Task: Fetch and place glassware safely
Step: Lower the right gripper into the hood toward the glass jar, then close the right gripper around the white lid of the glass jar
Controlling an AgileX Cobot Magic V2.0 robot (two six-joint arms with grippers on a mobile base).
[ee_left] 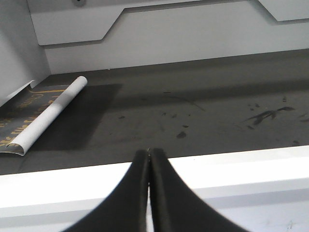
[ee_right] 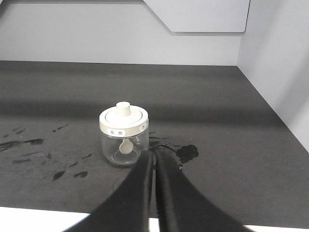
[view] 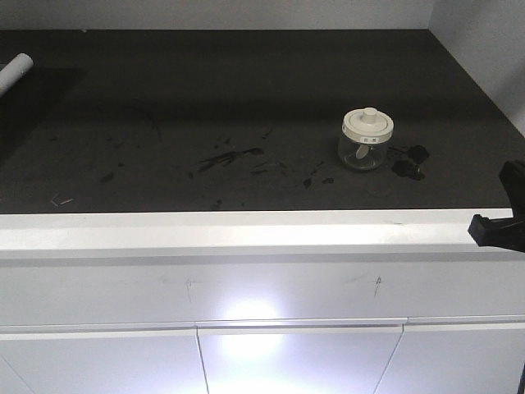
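Note:
The glassware, a squat clear jar (view: 364,141) with a cream-white knobbed lid, stands upright on the dark counter at the right. In the right wrist view the jar (ee_right: 124,134) sits just ahead and slightly left of my right gripper (ee_right: 155,153), which is shut and empty, its tips short of the glass. A black part of the right arm (view: 502,213) shows at the front view's right edge. My left gripper (ee_left: 148,153) is shut with nothing in it, hovering over the white front edge of the counter, far left of the jar.
A white rolled tube (view: 14,71) lies at the far left on a dark sheet (ee_left: 29,113). Dark smears (view: 230,156) mark the counter's middle, and a dark blot (ee_right: 186,152) lies right of the jar. A white wall (ee_right: 280,72) closes the right side. White drawers (view: 295,353) sit below.

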